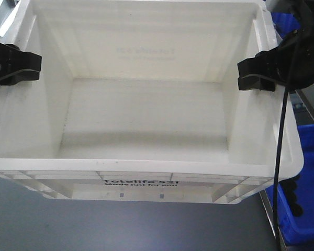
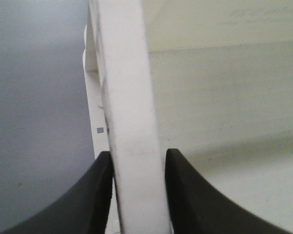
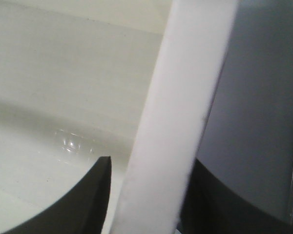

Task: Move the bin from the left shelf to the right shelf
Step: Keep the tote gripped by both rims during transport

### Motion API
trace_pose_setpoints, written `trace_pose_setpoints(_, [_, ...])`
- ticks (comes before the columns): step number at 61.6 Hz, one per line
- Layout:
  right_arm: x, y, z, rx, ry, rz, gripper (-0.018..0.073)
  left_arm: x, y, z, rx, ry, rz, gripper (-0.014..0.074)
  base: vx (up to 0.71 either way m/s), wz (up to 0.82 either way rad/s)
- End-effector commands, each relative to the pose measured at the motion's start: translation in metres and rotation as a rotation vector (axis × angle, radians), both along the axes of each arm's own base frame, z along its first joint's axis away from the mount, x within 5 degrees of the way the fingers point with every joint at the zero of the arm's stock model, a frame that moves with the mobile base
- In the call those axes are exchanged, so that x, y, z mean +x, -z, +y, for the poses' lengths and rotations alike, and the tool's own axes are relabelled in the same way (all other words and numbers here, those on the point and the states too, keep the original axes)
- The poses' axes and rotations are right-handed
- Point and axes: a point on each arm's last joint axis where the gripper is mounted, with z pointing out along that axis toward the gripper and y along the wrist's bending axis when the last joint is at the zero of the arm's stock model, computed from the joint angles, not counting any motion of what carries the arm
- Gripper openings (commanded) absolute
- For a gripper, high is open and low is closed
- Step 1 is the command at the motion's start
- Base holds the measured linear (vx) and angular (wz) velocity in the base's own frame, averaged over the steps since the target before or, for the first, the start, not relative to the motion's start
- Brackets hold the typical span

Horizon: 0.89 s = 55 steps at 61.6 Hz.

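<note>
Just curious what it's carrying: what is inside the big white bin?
The bin looks empty: only its bare white floor and walls show. The near inner wall hides behind the rim.

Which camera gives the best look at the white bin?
The exterior front-facing view: the white bin shows nearly whole, empty, its Totelife print readable, left gripper and right gripper gripping its side rims. Each wrist view shows only part of the bin, its rim between two black fingers.

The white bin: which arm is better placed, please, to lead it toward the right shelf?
Probably right: the right gripper clamps the bin at the rim beside the blue bins; the left gripper clamps the opposite rim.
</note>
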Motion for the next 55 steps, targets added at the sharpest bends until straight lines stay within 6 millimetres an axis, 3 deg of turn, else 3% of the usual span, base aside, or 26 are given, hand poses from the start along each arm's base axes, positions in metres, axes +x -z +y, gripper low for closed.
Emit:
trace_pose_setpoints(1, [-0.0006,-0.024,-0.0053,-0.011,0.012,-0.156,-0.0004,-0.0047,-0.0285,-0.0006,-0.028,0.017,-0.186,-0.0008,0.46,0.2])
trace_pose_setpoints(55, [-0.0006,-0.024,-0.0053,-0.011,0.012,-0.156,-0.0004,-0.0047,-0.0285,-0.0006,-0.028,0.017,-0.186,-0.0008,0.42,0.2])
